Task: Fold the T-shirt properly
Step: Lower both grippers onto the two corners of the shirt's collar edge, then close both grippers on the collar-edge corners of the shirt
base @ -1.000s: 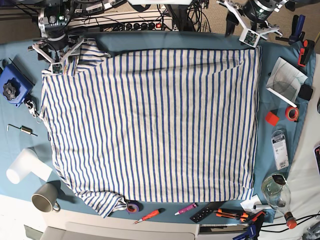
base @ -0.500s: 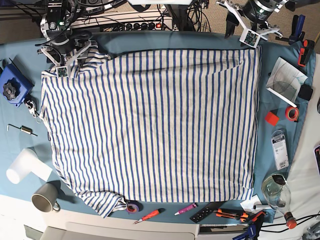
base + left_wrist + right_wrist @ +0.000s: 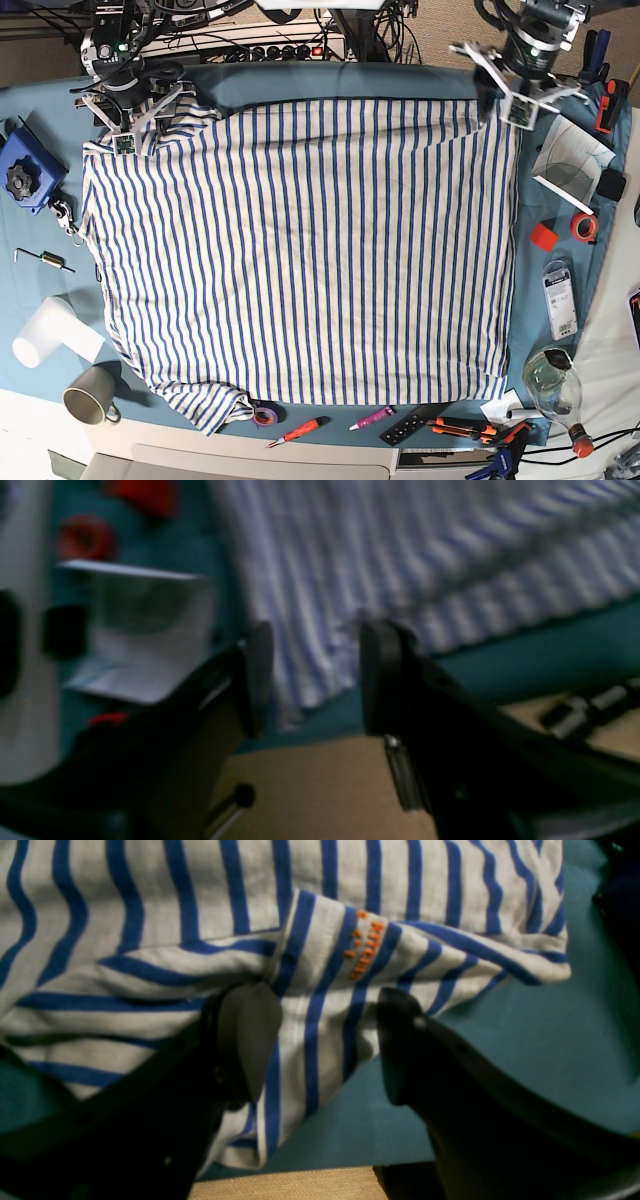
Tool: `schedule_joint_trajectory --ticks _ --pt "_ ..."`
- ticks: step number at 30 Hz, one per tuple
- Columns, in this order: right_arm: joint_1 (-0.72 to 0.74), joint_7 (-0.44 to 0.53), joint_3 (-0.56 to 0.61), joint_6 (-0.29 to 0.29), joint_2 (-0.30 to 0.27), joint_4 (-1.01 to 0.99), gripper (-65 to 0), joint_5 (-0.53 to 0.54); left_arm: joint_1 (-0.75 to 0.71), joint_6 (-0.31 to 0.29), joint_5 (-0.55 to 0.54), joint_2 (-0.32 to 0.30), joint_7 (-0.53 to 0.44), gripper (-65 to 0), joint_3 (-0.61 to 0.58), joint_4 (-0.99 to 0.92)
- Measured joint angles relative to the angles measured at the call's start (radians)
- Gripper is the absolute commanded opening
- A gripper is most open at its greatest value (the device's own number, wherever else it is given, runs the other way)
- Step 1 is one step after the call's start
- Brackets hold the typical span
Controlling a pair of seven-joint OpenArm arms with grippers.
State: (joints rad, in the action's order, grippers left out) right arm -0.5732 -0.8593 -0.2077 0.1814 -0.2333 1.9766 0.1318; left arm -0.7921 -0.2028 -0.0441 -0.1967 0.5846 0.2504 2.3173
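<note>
The T-shirt (image 3: 300,250), white with blue stripes, lies spread flat over most of the teal table (image 3: 340,82). At its far right corner my left gripper (image 3: 515,95) hovers. In the blurred left wrist view that gripper (image 3: 315,680) is open, with the shirt's corner (image 3: 310,690) lying between the two dark fingers. My right gripper (image 3: 128,118) is at the far left corner, over a bunched sleeve. In the right wrist view it (image 3: 322,1045) stands open astride the sleeve fold (image 3: 320,990), just below a patch of orange stitching (image 3: 362,947).
A blue block (image 3: 25,170) and a white roll (image 3: 45,335) lie at the left, a mug (image 3: 90,395) at the front left. Screwdriver (image 3: 300,430), remote (image 3: 408,427) and glass bottle (image 3: 555,385) line the front edge. Paper (image 3: 570,150) and red tape (image 3: 583,226) sit at the right.
The left gripper has shifted a little sideways, high over the shirt's far right corner. The right gripper shifted slightly over the sleeve, then held still.
</note>
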Motion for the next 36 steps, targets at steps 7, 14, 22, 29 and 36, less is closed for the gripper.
schedule_joint_trajectory --ticks 7,14,22,29,36 --pt "0.0 -0.002 0.0 0.0 0.0 0.001 -30.9 0.0 0.053 0.023 -0.022 0.002 0.093 -32.4 -0.001 -0.121" --pt "0.0 -0.006 0.0 0.0 0.0 0.001 -30.9 0.0 0.123 0.024 -0.035 0.002 0.113 -32.4 -0.002 -0.23" --pt "0.0 -0.008 0.0 0.005 0.0 0.002 -38.3 0.005 0.139 0.065 -0.042 0.002 0.126 -46.7 -0.002 -0.254" --pt "0.0 -0.019 0.005 0.021 0.001 0.002 -59.1 0.024 0.139 0.118 -0.043 0.003 0.126 -65.0 -0.002 -0.255" --pt "0.0 -0.024 0.006 0.024 0.002 0.003 -65.0 -0.017 0.139 0.093 -0.042 0.003 0.126 -65.0 -0.002 -0.255"
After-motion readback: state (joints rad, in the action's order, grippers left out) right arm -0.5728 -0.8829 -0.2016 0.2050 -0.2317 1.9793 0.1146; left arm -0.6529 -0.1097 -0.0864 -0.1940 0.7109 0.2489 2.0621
